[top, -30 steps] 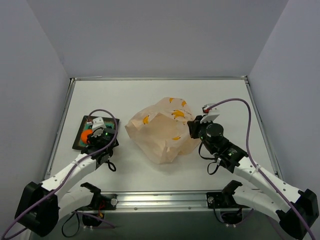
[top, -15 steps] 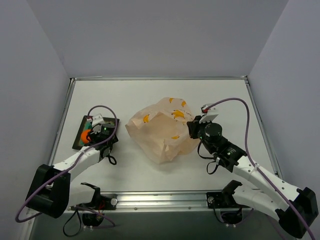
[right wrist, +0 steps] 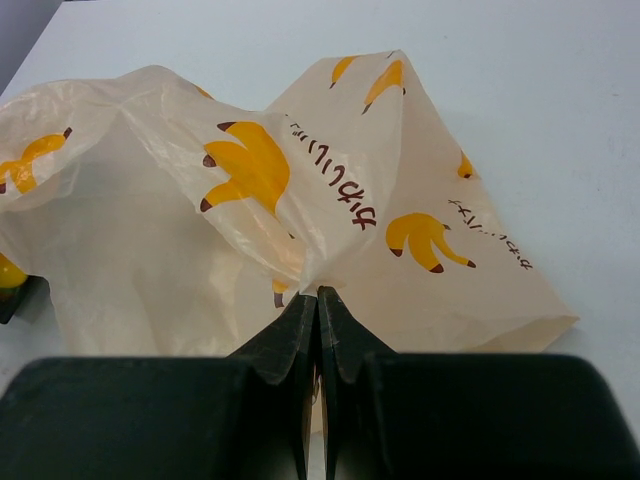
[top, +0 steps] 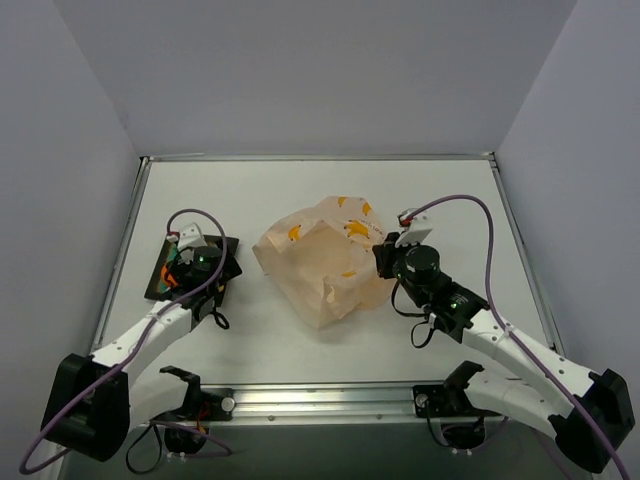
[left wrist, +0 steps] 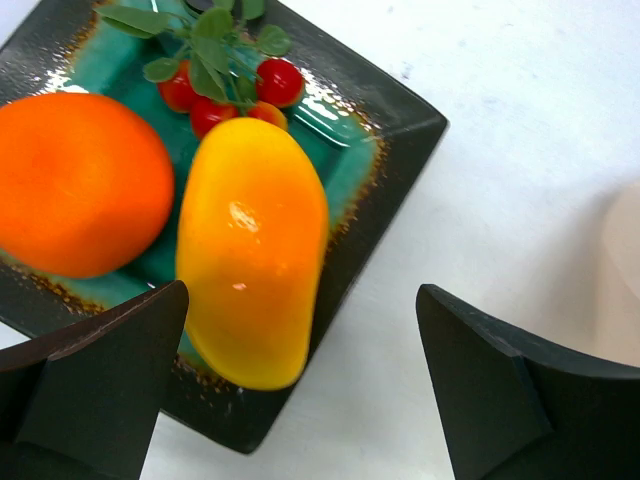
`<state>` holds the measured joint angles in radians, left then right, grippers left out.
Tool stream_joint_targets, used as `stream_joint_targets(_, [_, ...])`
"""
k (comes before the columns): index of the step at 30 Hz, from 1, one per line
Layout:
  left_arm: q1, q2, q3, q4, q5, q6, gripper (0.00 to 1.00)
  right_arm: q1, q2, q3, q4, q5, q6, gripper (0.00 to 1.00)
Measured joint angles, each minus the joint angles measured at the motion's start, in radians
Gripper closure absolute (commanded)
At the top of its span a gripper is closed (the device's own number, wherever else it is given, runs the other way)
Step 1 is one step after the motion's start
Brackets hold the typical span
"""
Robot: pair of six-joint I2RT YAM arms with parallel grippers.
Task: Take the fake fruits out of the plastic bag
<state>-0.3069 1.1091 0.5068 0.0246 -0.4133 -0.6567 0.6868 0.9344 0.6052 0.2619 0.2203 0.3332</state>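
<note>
Left tool (top: 188,266), jaws spread wide and holding nothing, hangs over the dish (left wrist: 395,125). In the dish lie the orange ball (left wrist: 75,195), the yellow piece (left wrist: 255,260) and the red berries (left wrist: 235,95). Right of the dish, close by, the plastic bag (right wrist: 330,200) rests on the surface (left wrist: 520,120), with a fold pinched in the closed right tool (right wrist: 317,300).

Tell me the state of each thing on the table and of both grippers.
Left gripper, open, holding nothing, over the dish.
Right gripper, shut on a fold of the bag.
Bag, crumpled, lying on the table.
Orange ball, lying in the dish.
Yellow fruit, lying in the dish beside the ball.
Berries, in a corner of the dish.
Dish, flat on the table, holding three fruits.
</note>
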Motion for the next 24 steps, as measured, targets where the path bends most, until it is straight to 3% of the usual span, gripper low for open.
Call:
stream_joint_targets(8, [-0.06,-0.192,0.032,-0.107,0.14,-0.018,0.06,0.0,-0.001,0.0,-0.001,0.009,0.008,1.0])
stream_joint_targets(14, [-0.062,-0.33,0.198,-0.191,0.289,-0.011,0.06,0.0,-0.032,0.0,-0.021,0.029,0.007,1.0])
stream_joint_targets(24, [-0.067,-0.691,0.357,-0.403,0.377,0.151,0.06,-0.001,-0.103,0.039,-0.096,0.034,0.008,0.93])
